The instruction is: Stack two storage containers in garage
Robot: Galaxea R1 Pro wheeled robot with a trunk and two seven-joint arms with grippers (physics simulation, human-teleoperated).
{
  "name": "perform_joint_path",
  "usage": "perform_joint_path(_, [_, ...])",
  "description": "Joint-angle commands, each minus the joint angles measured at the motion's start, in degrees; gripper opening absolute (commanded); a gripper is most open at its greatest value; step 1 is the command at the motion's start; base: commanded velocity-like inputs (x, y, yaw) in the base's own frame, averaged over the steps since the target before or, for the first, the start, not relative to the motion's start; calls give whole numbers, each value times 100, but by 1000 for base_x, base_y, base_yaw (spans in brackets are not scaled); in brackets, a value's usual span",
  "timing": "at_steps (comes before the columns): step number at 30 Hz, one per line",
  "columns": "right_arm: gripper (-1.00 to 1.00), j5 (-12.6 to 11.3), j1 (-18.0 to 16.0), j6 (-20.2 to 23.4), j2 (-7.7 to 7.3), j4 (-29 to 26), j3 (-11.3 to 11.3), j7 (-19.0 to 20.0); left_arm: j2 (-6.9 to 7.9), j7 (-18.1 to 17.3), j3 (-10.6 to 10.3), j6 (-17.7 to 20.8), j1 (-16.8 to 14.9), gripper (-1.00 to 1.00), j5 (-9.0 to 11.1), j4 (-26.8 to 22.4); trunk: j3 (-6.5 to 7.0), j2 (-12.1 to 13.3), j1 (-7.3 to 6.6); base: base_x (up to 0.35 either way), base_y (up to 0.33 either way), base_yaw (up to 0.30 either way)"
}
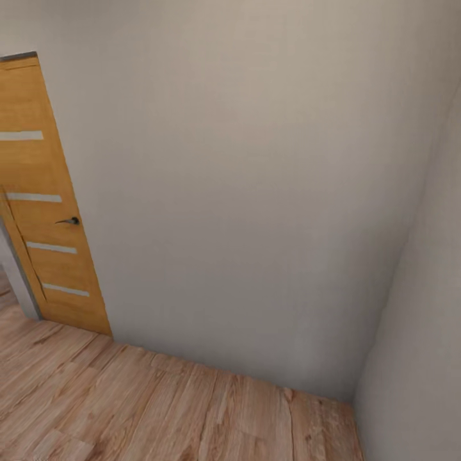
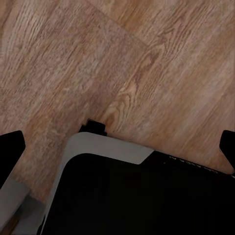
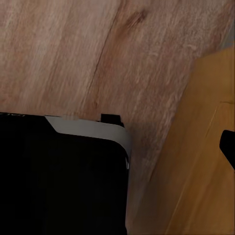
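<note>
Robot in transit; head view faces a plain cream wall [image 1: 256, 179] meeting a second wall at a corner on the right. Wood-plank floor [image 1: 128, 403] below. Orange-brown door [image 1: 45, 211] with 4 pale strips and a dark lever handle [image 1: 69, 221] stands at the left edge, shut or nearly so; hard to tell.

Left wrist view: left pincer [image 2: 117, 147] pointed down at the planks, dark fingertips at both frame edges, set wide apart, nothing between them. The robot's black, grey-edged base [image 2: 122, 191] sits under it.

Right wrist view: one dark fingertip [image 3: 228, 149] at the frame edge; the other is out of frame, so I cannot tell how far the right pincer is open or whether it carries anything. An orange-brown wooden panel [image 3: 205, 156] lies just beside the base here.

Neither of the 2 storage containers is in sight, so their location can't be told from here.

Risks, as judged: corner is a dead end, so driving forward would bump the wall. The wooden panel close on the right could be clipped when the base turns. Lowered arms may catch the door frame on passing.
</note>
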Motion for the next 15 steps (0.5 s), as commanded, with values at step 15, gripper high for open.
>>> perform_joint_path(15, [100,-27,-7,-16,8,18,57,-7,-3,5,-49,-17,-5,100,42,3,-8,-5,4,303,0,268])
